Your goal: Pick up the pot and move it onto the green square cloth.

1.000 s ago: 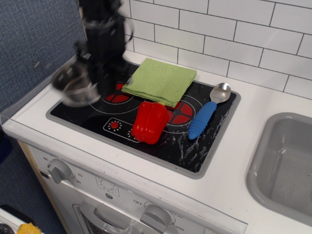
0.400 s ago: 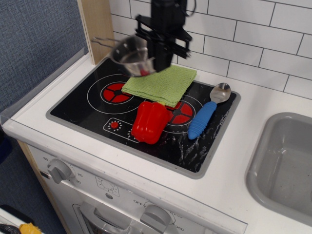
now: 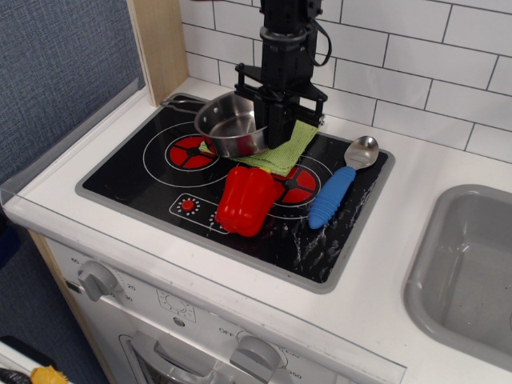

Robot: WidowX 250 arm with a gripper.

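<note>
One pot [image 3: 230, 126] clamped by its right rim in my gripper [image 3: 276, 120], tilted, right above the cloth [image 3: 290, 148], handle pointing left.

The arm [image 3: 286, 36] is matte black throughout, a boxy column of stacked segments. A thin black cable loops along its side above the jaws. The gripper [image 3: 276, 128] is black too, with a wide crossbar bracket above flat fingers.
</note>
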